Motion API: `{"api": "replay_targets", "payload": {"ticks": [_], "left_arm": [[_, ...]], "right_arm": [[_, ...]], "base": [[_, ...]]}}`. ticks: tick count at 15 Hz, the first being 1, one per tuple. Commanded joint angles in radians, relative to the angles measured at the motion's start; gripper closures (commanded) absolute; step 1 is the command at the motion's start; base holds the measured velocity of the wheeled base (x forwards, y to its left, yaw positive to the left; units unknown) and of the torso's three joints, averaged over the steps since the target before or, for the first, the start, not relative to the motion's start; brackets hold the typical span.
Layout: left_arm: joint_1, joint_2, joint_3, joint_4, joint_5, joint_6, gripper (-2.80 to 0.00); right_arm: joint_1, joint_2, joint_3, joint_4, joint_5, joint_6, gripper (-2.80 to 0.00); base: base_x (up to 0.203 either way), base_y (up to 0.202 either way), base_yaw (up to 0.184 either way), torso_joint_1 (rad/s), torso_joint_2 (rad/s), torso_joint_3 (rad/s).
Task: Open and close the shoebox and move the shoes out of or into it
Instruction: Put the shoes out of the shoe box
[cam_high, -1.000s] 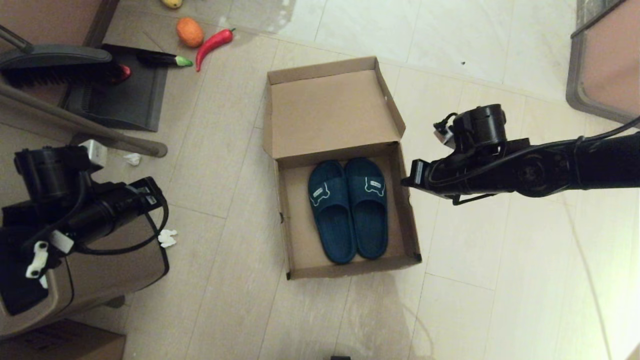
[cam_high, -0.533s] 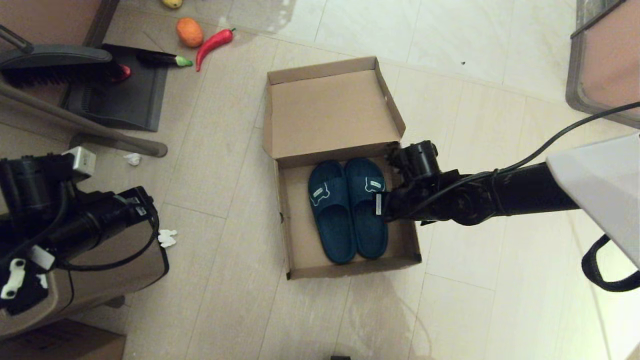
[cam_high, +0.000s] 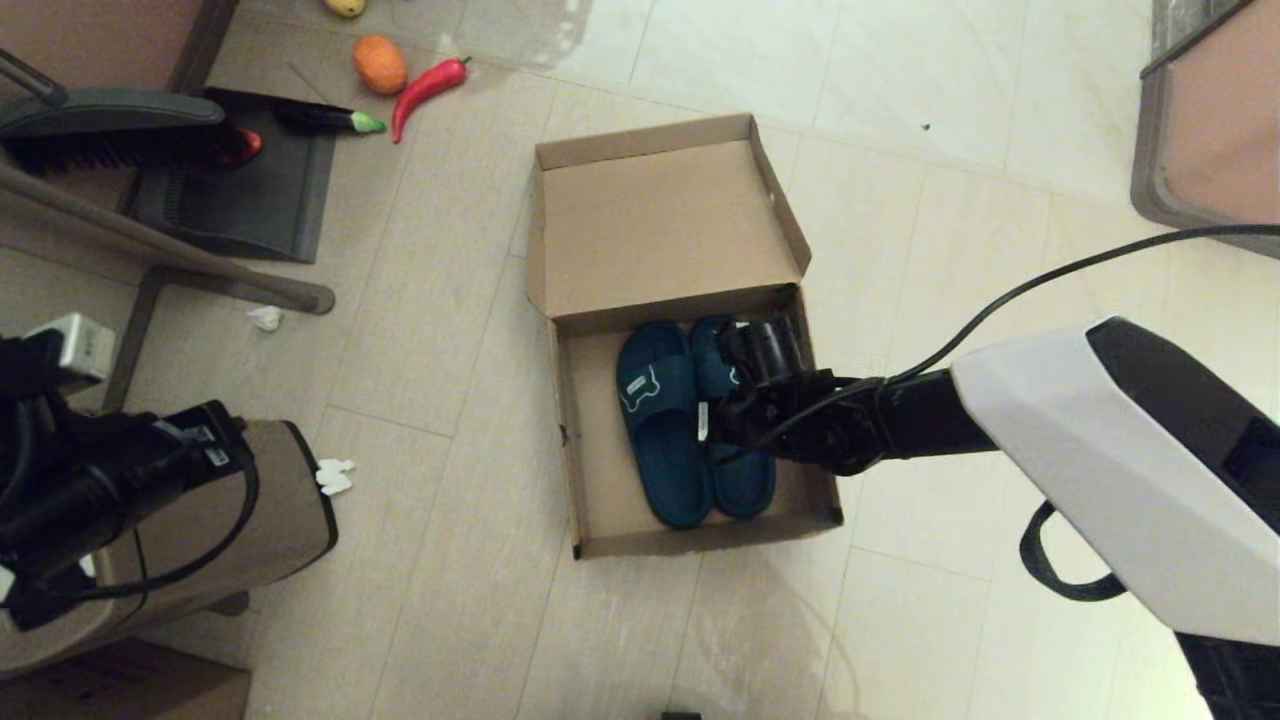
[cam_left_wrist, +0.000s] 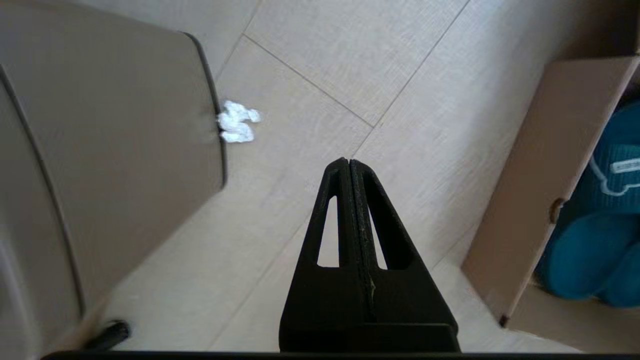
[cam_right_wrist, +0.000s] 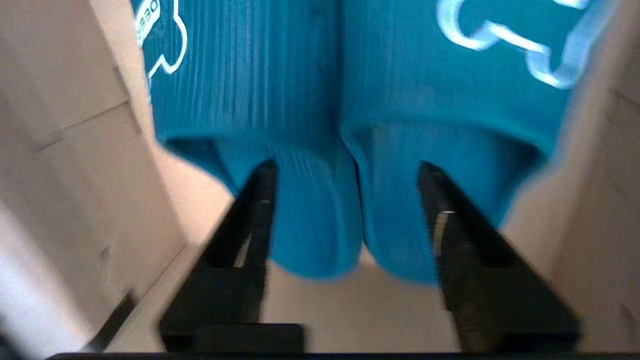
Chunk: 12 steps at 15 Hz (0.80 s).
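The brown cardboard shoebox (cam_high: 598, 455) lies on the floor with its lid (cam_high: 660, 225) folded back. Both navy slippers lie inside it side by side, the left one (cam_high: 660, 430) fully in sight and the right one (cam_high: 748, 482) partly under my right arm. My right gripper (cam_high: 712, 425) hangs inside the box over the slippers. In the right wrist view it (cam_right_wrist: 346, 167) is open, its fingers (cam_right_wrist: 250, 220) straddling the heel ends of both slippers (cam_right_wrist: 300, 100), touching nothing. My left gripper (cam_left_wrist: 348, 162) is shut and empty, well to the left of the box.
A brown trash bin (cam_high: 200, 540) stands under my left arm, with white paper scraps (cam_high: 335, 477) beside it. A dustpan (cam_high: 240, 190), a broom (cam_high: 110, 130), an orange (cam_high: 380, 63), a red chili (cam_high: 425, 90) and an eggplant (cam_high: 325, 120) lie far left. Furniture (cam_high: 1210, 120) stands far right.
My right arm has swung left and down, from outside the box's right wall to over the slippers inside it. My left arm has drawn back toward the lower left.
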Motion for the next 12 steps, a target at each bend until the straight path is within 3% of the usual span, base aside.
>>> {"api": "replay_targets", "payload": {"ticks": [1, 4, 8, 12], "left_arm": [[0.008, -0.015, 0.005, -0.004, 0.001, 0.016, 0.0], [0.008, -0.014, 0.003, -0.004, 0.001, 0.036, 0.0], [0.008, -0.001, -0.005, -0.004, 0.002, 0.036, 0.0], [0.008, -0.001, 0.014, -0.004, 0.002, 0.034, 0.0]], "right_arm": [[0.0, 0.087, -0.062, -0.004, -0.011, -0.039, -2.8], [-0.001, 0.128, -0.093, -0.012, -0.006, -0.159, -2.8], [-0.006, 0.219, -0.232, -0.011, -0.011, -0.183, -2.8], [-0.005, 0.242, -0.245, -0.044, -0.021, -0.214, -2.8]], "base": [[0.0, 0.0, 0.0, 0.0, 0.0, 0.0], [0.0, 0.0, 0.0, 0.0, 0.0, 0.0], [0.0, 0.0, 0.0, 0.0, 0.0, 0.0], [0.0, 0.0, 0.0, 0.0, 0.0, 0.0]]}}
